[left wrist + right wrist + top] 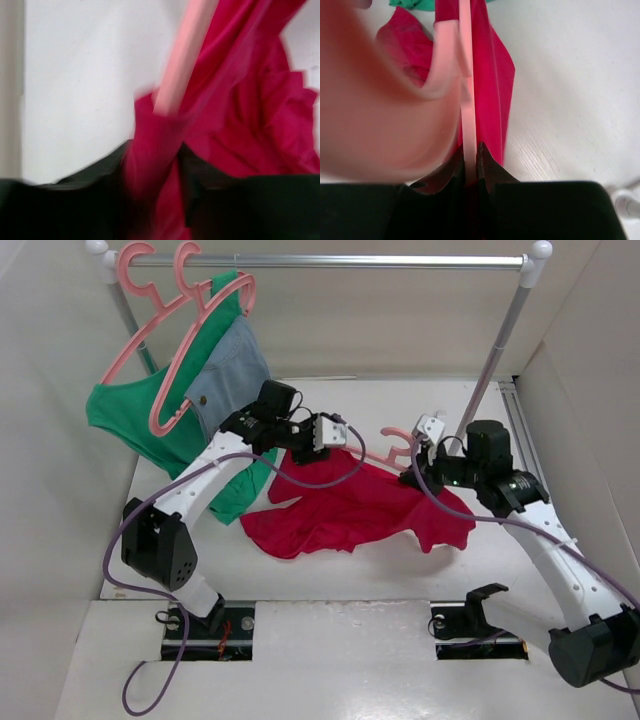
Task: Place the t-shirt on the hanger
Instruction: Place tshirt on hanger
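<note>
Left gripper (154, 165) opening around a fold of the crimson t-shirt (345, 510); right gripper (471, 160) pinched on a thin bar of the salmon-pink hanger (398, 447). Shirt crumpled at mid table (330, 575), clear of the side walls (50, 500). Hanger frame mostly hidden under fabric; wrist views blurred.

Opens left gripper (154, 165) around a fold of crimson-red cotton t-shirt (260, 115); shows thin salmon-pink plastic hanger (182, 55) rising slantwise out of that fold.

Ctr table (340, 575): hanger (466, 125) partly in t-shirt (340, 510)
</note>
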`<action>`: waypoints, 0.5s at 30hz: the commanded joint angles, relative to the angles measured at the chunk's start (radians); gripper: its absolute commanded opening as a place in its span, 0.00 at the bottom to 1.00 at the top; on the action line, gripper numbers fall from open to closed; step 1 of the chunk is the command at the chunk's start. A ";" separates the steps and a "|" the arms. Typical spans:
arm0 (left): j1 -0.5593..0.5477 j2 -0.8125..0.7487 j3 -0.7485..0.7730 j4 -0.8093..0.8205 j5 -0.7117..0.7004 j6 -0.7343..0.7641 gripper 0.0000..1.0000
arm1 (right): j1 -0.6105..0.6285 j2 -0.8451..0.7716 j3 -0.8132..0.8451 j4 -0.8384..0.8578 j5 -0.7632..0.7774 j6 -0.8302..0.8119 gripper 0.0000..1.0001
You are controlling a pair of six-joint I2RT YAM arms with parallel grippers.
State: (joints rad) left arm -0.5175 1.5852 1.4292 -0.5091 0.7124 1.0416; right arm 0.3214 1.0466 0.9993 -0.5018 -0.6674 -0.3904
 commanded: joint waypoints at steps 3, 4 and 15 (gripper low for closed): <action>0.040 -0.008 0.040 0.061 -0.048 -0.089 0.76 | -0.050 -0.031 0.088 -0.076 -0.015 0.036 0.00; 0.040 -0.008 0.053 0.061 -0.048 -0.089 0.94 | -0.050 -0.031 0.104 -0.092 -0.015 0.036 0.00; 0.040 -0.102 0.145 0.394 0.083 -0.480 1.00 | -0.108 0.059 0.323 -0.230 0.031 0.059 0.00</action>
State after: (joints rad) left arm -0.4759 1.5661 1.5150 -0.2604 0.7074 0.6991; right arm 0.2260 1.1061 1.2762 -0.7101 -0.6464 -0.3435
